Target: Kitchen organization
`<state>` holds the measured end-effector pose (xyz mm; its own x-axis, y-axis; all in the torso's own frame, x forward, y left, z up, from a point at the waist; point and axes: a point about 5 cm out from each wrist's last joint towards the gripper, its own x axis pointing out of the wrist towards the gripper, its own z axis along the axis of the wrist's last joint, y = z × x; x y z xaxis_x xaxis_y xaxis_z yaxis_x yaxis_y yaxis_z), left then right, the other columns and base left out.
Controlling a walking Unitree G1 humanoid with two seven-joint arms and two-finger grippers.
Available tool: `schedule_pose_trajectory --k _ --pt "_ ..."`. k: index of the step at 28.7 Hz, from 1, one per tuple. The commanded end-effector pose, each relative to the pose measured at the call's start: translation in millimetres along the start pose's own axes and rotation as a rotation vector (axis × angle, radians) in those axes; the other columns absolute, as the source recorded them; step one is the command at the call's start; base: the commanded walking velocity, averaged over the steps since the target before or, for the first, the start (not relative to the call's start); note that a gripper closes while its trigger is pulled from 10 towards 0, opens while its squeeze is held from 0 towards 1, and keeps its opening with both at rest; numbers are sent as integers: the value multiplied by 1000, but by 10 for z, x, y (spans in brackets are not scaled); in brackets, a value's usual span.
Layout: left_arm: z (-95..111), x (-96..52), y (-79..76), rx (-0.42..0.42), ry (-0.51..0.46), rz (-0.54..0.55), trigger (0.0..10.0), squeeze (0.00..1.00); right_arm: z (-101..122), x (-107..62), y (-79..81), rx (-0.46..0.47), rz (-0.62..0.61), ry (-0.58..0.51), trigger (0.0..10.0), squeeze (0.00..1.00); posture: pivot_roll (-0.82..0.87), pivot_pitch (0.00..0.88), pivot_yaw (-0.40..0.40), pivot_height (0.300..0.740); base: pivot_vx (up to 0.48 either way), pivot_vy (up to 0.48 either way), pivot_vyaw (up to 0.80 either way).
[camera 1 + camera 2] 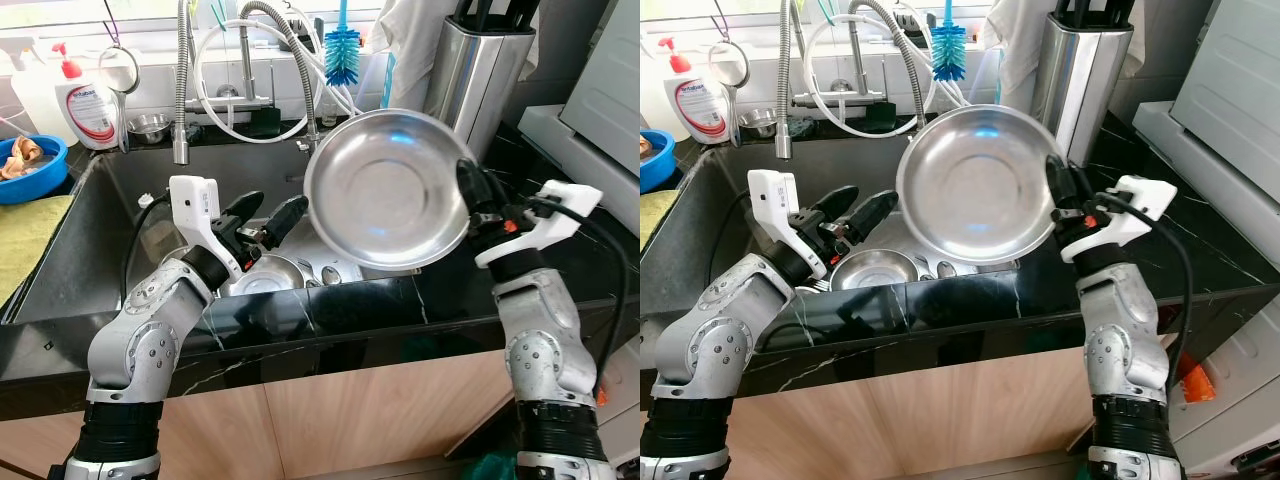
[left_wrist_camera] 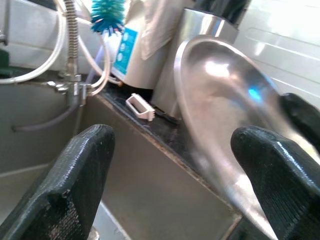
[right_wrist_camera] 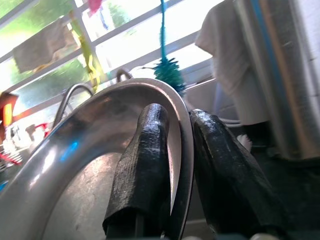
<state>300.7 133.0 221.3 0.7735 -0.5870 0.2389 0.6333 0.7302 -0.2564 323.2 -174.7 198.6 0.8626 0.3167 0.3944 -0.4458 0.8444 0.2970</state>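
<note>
A large round steel plate (image 1: 390, 190) is held up on edge over the dark sink (image 1: 120, 200), its hollow side facing me. My right gripper (image 1: 470, 185) is shut on the plate's right rim (image 3: 182, 150), one finger on each face. My left gripper (image 1: 262, 220) stands open just left of the plate, over the sink, with nothing between its fingers (image 2: 75, 185). Down in the sink lie more steel bowls (image 1: 875, 268).
A coiled spring tap (image 1: 183, 90) and white hoses rise behind the sink. A blue bottle brush (image 1: 341, 50), a soap bottle (image 1: 85, 105), a blue bowl (image 1: 30, 165) and a steel knife holder (image 1: 475, 60) line the back. Black counter (image 1: 330, 310) fronts the sink.
</note>
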Motion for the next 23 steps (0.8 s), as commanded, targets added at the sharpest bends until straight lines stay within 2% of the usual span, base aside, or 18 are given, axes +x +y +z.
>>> schedule_pose_trajectory --k 1,7,11,12,13,14,15,16,19,23 --pt "9 -1 -57 15 10 -29 10000 0 15 20 71 -20 39 -9 10000 0 74 7 -29 740 0 0 0" --pt "-17 -3 -59 40 34 -23 10000 0 -36 40 122 -9 55 0 10000 0 73 8 -32 740 0 0 0" --pt "-32 -7 -38 91 53 -6 10000 0 -51 41 151 -6 65 4 10000 0 73 9 -33 740 0 0 0" --pt "-36 -7 -33 100 55 0 9373 0 -51 42 159 -7 68 4 10000 0 74 9 -33 740 0 0 0" --pt "-38 -6 -29 106 56 4 9373 0 -51 43 165 -7 70 4 10000 0 74 9 -33 740 0 0 0" --pt "-40 -3 -16 113 54 20 3373 0 -48 44 171 -7 73 3 10000 0 72 10 -32 740 0 0 0" --pt "-42 0 -7 117 53 31 3373 0 -45 44 175 -6 74 3 10000 0 72 10 -33 740 0 0 0" --pt "-45 3 -2 131 56 35 0 0 -44 44 175 -7 75 3 10000 0 72 10 -33 740 0 0 0" --pt "-79 14 5 178 72 47 0 0 -54 49 141 -21 50 9 10000 0 72 8 -33 740 0 0 0" --pt "-96 19 -16 173 75 44 0 0 -56 50 117 -23 35 13 10000 0 72 7 -33 740 0 0 0"
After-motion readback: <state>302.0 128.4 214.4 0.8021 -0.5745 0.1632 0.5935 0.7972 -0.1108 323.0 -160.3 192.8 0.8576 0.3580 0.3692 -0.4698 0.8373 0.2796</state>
